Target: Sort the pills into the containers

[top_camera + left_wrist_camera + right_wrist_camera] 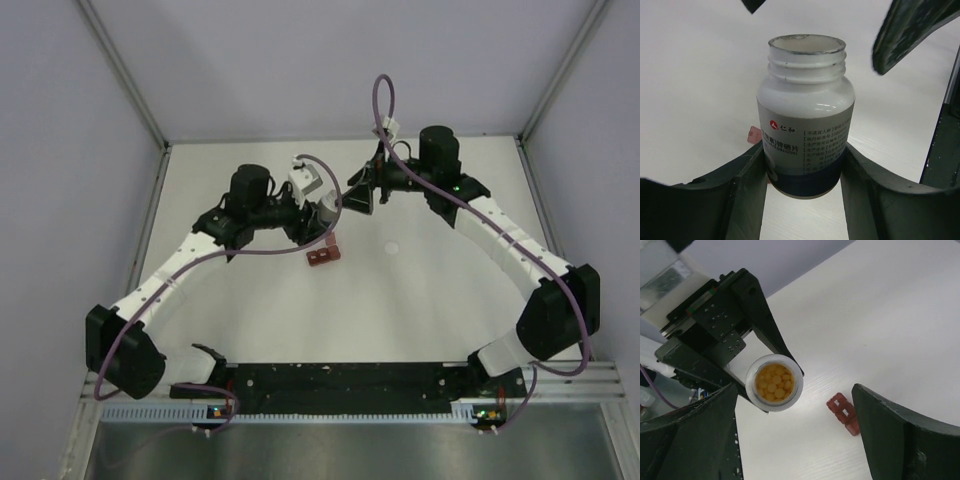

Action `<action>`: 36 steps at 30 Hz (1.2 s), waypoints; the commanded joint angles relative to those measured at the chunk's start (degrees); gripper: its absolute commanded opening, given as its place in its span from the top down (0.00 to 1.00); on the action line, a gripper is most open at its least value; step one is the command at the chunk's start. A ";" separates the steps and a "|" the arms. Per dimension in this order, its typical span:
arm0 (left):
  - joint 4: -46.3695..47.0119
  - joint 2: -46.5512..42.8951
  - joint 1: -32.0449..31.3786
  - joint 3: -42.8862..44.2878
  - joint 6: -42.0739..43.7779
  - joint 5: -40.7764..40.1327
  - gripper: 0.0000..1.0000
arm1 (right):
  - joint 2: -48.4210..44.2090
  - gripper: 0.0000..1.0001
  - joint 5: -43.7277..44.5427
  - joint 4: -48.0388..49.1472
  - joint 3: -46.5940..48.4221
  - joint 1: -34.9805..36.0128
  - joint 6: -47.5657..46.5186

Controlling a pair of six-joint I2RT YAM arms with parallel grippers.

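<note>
One open bottle [774, 382], loads of yellow pills [773, 385] inside | left gripper [805, 167] clamped round it | right gripper [795, 405] gaping, empty | containers [843, 413] on table [890, 315], 4 o'clock from bottle in right wrist view, contents unclear tbh

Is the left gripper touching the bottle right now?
Touching. The left wrist view shows the left gripper closed on the bottle, both fingers pressed against its sides with no gap.

White link shells [160, 285], black joint housings [125, 352], purple cables [376, 100] looping alongside. Right gripper [794, 390]: broad dark fingers [900, 440], lower corners.
</note>
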 commanded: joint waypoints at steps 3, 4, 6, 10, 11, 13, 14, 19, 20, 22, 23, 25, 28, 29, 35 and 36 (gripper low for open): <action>2.27 0.49 -1.98 4.21 -0.51 -3.92 1.00 | 2.81 0.05 2.56 2.64 2.85 2.08 6.65; 1.92 0.76 -2.16 4.65 -0.60 -4.63 1.00 | 3.07 0.05 2.47 2.73 2.94 2.43 7.09; 1.57 1.11 -2.59 5.27 -0.42 -5.77 1.00 | 3.16 0.05 2.56 2.91 2.85 3.04 7.45; 0.86 1.46 -3.30 6.41 0.11 -7.71 1.00 | 3.43 0.06 3.17 2.91 2.68 3.92 7.62; 0.78 1.63 -3.39 6.59 0.19 -7.97 1.00 | 3.34 0.06 3.09 2.91 2.50 4.10 7.53; 0.69 1.72 -3.74 6.77 0.46 -8.59 1.00 | 3.43 0.08 3.35 2.99 2.15 4.19 7.53; 0.60 1.81 -3.83 6.68 0.46 -8.85 1.00 | 3.34 0.10 3.44 2.99 1.89 4.28 7.53; 0.42 1.90 -4.53 6.86 0.98 -9.56 1.00 | 3.78 0.25 3.97 3.26 1.01 4.37 7.88; 0.51 1.81 -4.79 6.77 1.07 -9.73 1.00 | 3.78 0.29 3.79 3.43 1.00 4.37 8.06; 0.51 1.81 -4.88 6.68 1.60 -10.08 1.00 | 3.69 0.37 3.70 3.78 0.92 4.37 8.50; 0.51 1.81 -5.06 6.51 1.77 -10.35 1.00 | 3.60 0.42 3.62 3.79 0.83 4.37 8.59; 0.42 1.73 -5.15 6.42 2.04 -10.96 1.00 | 3.43 0.50 3.44 4.49 0.48 4.37 9.55; 2.00 0.85 -5.06 5.80 2.04 -12.80 1.00 | 2.99 0.62 3.61 5.97 -0.31 4.36 11.22; 2.44 0.50 -5.06 5.54 2.13 -13.07 1.00 | 2.73 0.67 3.61 6.50 -0.84 4.19 11.75; 3.76 -0.65 -5.06 5.27 2.13 -12.64 0.84 | 1.93 0.88 2.91 10.72 -2.68 2.96 16.93; 3.76 -0.65 -5.15 5.36 2.13 -12.46 0.82 | 1.93 0.90 2.65 11.34 -3.03 2.70 17.63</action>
